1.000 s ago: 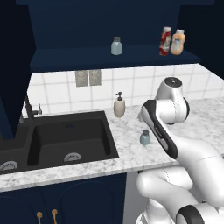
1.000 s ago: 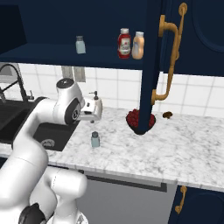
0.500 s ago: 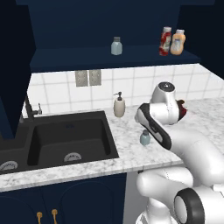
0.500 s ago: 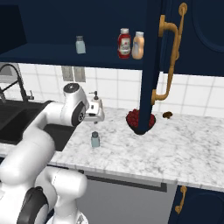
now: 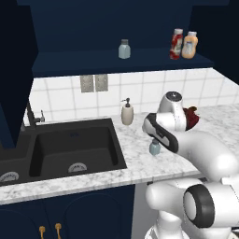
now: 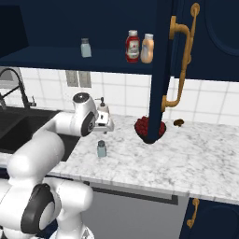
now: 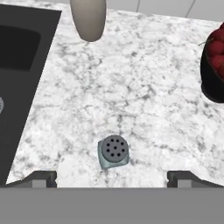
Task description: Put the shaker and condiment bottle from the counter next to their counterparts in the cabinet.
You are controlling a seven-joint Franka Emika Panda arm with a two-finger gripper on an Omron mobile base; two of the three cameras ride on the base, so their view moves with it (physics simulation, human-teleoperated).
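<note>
The shaker [image 7: 113, 151], a small pale blue-grey jar with a holed grey cap, stands upright on the marbled counter [image 7: 144, 100] right of the sink. It also shows as the shaker [image 5: 154, 148] and the shaker [image 6: 101, 149] in the base views. My gripper [image 7: 113, 177] hangs above it, open, fingertips wide on either side and apart from it. On the navy cabinet shelf [image 5: 93, 63] stand a matching shaker [image 5: 124, 49] at mid-shelf and, to the right, the red condiment bottle [image 5: 176, 44] beside an orange bottle [image 5: 189, 45].
A cream soap dispenser [image 5: 127, 113] stands at the wall behind the shaker. The black sink [image 5: 70, 144] lies to the left. A dark bowl of red fruit [image 6: 149, 128] sits to the right. An open navy cabinet door [image 6: 163, 70] with a gold handle hangs over the counter.
The arm has bent forward and down, bringing the hand over the counter shaker. The shaker and the shelf items have stayed put. The jaws stayed open.
</note>
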